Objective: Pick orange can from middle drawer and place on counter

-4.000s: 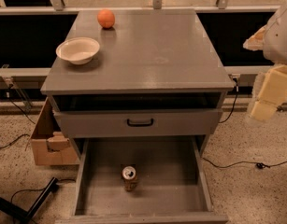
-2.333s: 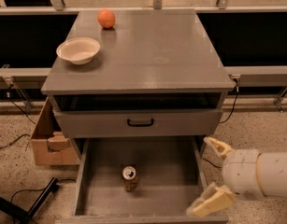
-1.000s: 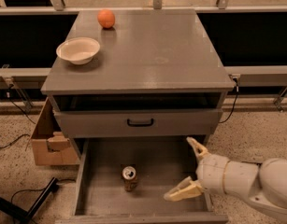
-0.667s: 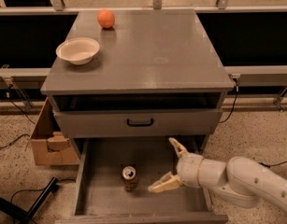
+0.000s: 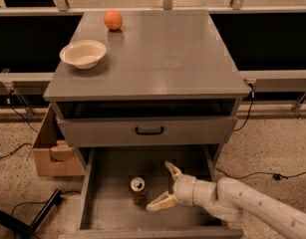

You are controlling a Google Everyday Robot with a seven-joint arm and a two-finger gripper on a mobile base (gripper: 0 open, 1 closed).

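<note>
The orange can (image 5: 138,189) stands upright on the floor of the open middle drawer (image 5: 185,159), left of centre, its silver top showing. My gripper (image 5: 164,185) reaches into the drawer from the lower right and is open. Its fingers spread just to the right of the can, one fingertip (image 5: 153,206) low near the can's base, the other (image 5: 170,167) higher and farther back. It does not touch the can. The counter (image 5: 162,54) is the grey top of the cabinet above.
A white bowl (image 5: 83,53) and an orange ball (image 5: 113,20) sit on the counter's left side. A closed drawer front with a black handle (image 5: 149,130) is above the open drawer. A cardboard box (image 5: 52,151) stands on the floor at the left. Cables lie on the floor.
My arm came from the upper right down into the open drawer and moved left toward the can, fingers open. The can has not moved.
</note>
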